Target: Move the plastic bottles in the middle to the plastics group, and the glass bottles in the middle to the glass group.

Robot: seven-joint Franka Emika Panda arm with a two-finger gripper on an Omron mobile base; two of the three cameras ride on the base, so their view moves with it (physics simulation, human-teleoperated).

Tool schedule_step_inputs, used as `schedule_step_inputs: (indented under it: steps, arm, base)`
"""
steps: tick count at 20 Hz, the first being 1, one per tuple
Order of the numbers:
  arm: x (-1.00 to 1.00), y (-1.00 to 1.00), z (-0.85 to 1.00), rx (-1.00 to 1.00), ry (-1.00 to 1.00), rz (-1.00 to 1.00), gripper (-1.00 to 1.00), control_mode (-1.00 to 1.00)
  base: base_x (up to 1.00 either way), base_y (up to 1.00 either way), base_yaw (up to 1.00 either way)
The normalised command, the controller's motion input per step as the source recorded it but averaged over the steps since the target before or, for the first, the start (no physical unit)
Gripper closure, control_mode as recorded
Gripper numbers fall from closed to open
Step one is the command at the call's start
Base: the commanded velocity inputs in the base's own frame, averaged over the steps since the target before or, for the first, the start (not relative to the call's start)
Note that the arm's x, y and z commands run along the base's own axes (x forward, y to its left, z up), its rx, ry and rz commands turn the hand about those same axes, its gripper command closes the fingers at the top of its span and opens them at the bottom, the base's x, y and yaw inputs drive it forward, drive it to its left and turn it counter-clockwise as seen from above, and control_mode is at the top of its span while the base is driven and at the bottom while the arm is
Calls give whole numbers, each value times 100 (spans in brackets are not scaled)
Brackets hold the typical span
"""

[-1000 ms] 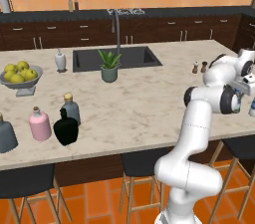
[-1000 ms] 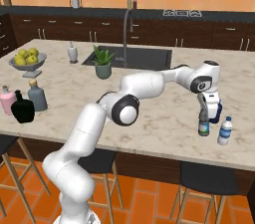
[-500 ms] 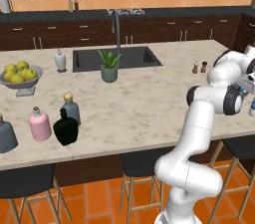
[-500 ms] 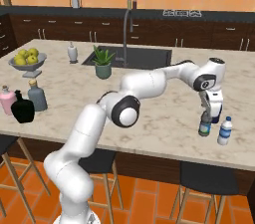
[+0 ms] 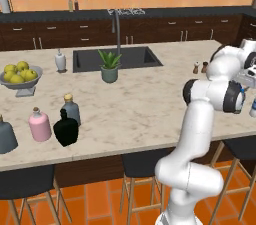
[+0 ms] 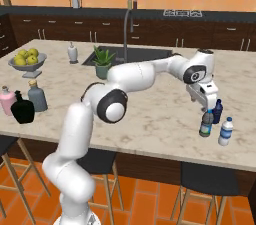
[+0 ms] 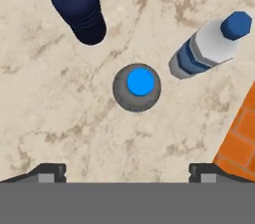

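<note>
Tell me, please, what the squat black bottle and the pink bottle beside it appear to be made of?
The black bottle looks like dark glass: glossy, opaque, narrow-necked. The pink bottle seems glass or glazed ceramic, smooth and opaque, with a brown stopper that looks like cork. Rendering leaves both uncertain.

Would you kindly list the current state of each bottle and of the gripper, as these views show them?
gripper: open, above the water bottle, holding nothing.
water bottle: upright, free on the counter beside the plastics.
navy bottle: upright, capped.
whitish bottle: upright near the counter edge.
grey-blue corked bottle: upright, in the glass group.
black bottle: upright, in the glass group.
pink bottle: upright, stoppered.
</note>
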Motion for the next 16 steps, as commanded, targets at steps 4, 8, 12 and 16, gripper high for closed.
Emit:
schedule_step_inputs:
  steps: [4, 8, 12, 16]
  arm:
    - [-54, 96, -15, -5, 2, 40, -100, -100]
    - [-45, 88, 8, 6, 18, 34, -100, -100]
    - [-49, 87, 12, 5, 13, 31, -100, -100]
    - [-67, 75, 19, 0, 5, 36, -100, -100]
  base:
    - [0, 0, 0]
    - [0, 0, 0]
    - [0, 0, 0]
    - [0, 0, 0]
